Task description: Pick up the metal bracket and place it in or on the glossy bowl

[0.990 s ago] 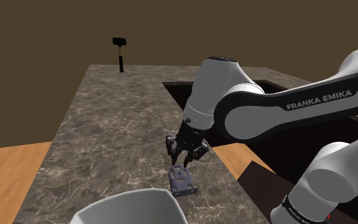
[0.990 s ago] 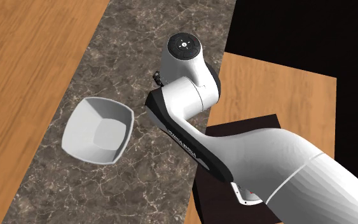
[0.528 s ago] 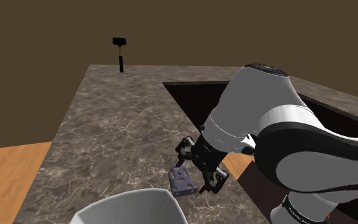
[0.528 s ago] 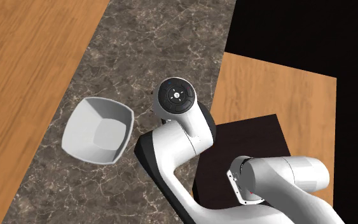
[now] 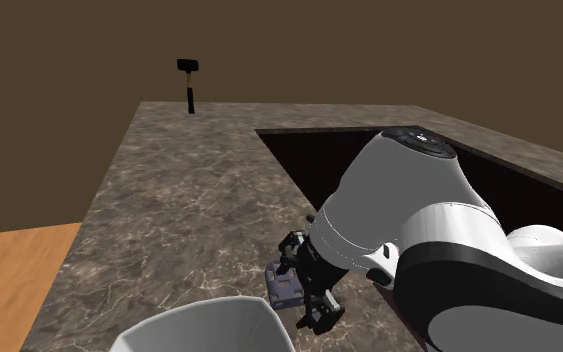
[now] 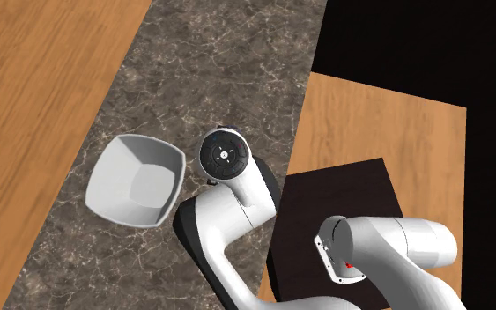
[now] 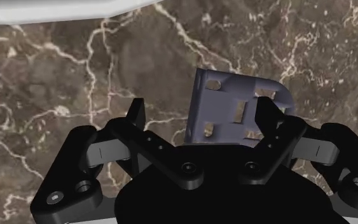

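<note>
Hand: wide open, empty, above bracket.
Risk: bracket sat off-centre; one finger might land on it, shoving it along bench.

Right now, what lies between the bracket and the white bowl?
Nothing but bare marbled countertop separates bracket and bowl, per the wrist view.

arm: folded low, wrist turned downward | tool: aimed down, jaws standing apart
</note>
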`<state>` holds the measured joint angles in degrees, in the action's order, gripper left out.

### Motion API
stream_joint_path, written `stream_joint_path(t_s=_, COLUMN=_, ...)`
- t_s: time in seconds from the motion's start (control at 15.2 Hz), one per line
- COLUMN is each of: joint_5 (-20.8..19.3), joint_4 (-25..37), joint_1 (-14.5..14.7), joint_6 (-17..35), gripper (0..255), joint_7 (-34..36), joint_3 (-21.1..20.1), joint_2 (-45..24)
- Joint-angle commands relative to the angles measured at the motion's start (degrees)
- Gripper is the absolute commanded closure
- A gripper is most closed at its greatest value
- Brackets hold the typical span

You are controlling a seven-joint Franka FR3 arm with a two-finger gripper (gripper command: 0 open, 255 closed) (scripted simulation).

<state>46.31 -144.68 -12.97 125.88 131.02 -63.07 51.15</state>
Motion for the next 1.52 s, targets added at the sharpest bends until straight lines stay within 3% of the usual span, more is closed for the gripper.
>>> stream_joint_path(t_s=0.0, joint_5=1.03, joint_4=-0.5, joint_1=-0.99, joint_6=2.15, gripper=0, joint_7=-0.22, joint_3=-2.09, joint_2=-1.08)
stream_joint_path(t_s=0.53, joint_5=1.04, joint_4=-0.5, joint_1=-0.98, joint_6=2.12, gripper=0, joint_7=-0.23, joint_3=-2.08, joint_2=-1.06)
stream_joint_path(t_s=0.59, joint_5=1.04, joint_4=-0.5, joint_1=-0.98, joint_6=2.12, gripper=255, joint_7=-0.23, joint_3=-2.08, joint_2=-1.06)
stream_joint_path(t_s=1.19, joint_5=1.04, joint_4=-0.49, joint_1=-1.0, joint_6=2.14, gripper=255, joint_7=-0.23, joint_3=-2.09, joint_2=-1.07)
stream_joint_path(t_s=1.45, joint_5=-0.75, joint_4=1.13, joint_1=-0.55, joint_6=-0.95, gripper=255, joint_7=0.2, joint_3=0.61, joint_2=-0.08)
